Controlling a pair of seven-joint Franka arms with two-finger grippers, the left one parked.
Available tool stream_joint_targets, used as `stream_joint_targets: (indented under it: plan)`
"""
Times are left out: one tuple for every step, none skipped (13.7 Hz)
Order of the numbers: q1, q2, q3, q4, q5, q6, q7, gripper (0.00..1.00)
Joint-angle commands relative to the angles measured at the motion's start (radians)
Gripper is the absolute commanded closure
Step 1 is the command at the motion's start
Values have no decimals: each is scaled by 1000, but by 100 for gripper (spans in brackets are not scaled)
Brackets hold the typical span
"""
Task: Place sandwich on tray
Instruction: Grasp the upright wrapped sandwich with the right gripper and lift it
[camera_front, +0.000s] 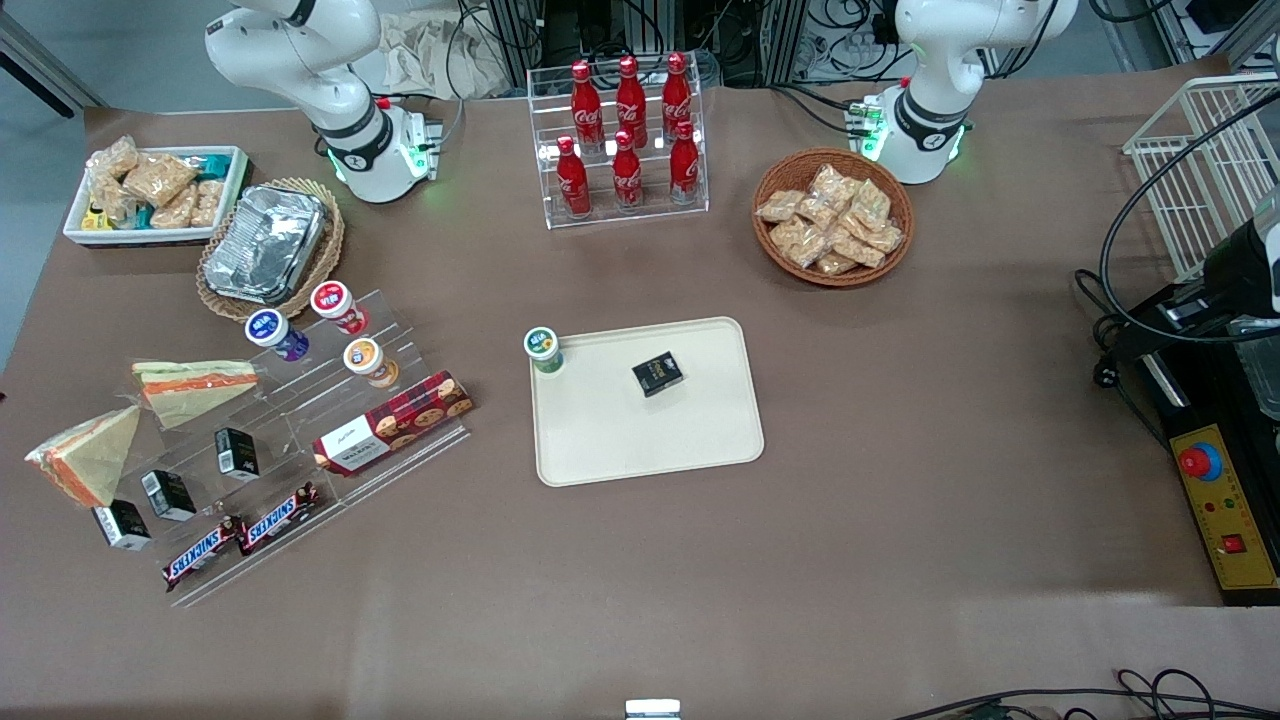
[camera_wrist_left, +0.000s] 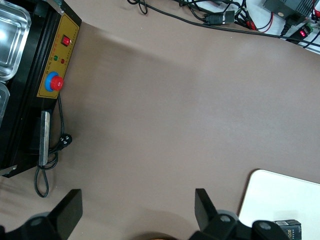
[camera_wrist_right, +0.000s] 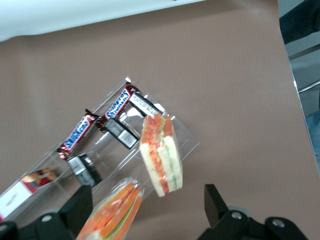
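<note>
The sandwich (camera_front: 85, 455), a wrapped wedge with an orange-red and white filling edge, lies on the edge of the clear stepped rack at the working arm's end. It also shows in the right wrist view (camera_wrist_right: 160, 155). The gripper (camera_wrist_right: 147, 210) hangs above it, open and empty, with the sandwich's end and the green-strip wedge (camera_wrist_right: 112, 212) between its fingers' span. The gripper is out of the front view. The cream tray (camera_front: 650, 440) lies mid-table and holds a green-lidded cup (camera_front: 542, 348) and a small black box (camera_front: 657, 373).
The clear rack (camera_front: 330, 400) holds cups, a Walkers box (camera_front: 390, 420), black boxes and Snickers bars (camera_front: 240, 535). The green-strip wedge (camera_front: 195, 385) rests on its edge. A foil container (camera_front: 265, 245), a white snack bin (camera_front: 155, 190), a cola rack (camera_front: 625, 140) and a snack basket (camera_front: 832, 215) stand farther from the camera.
</note>
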Motion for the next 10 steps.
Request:
stream_joint_targets:
  plan:
    - [-9,101,-7,24,92,60,-85,1]
    - [-20,133,-7,24,124,65,-111,1]
    - [-38,159,-6,24,157,63,-139,1]
    - [-40,185,-4,24,189,63,-162,1]
    - [-40,205,-4,24,215,65,-187,1]
    - [-44,215,-4,22,232,63,-214,1]
    - [-55,219,-4,19,235,60,-236,1]
    - [-55,221,-4,13,237,57,-263,1]
    - [-55,226,-4,9,237,54,-280,1]
    - [-55,238,-4,9,237,53,-283,1]
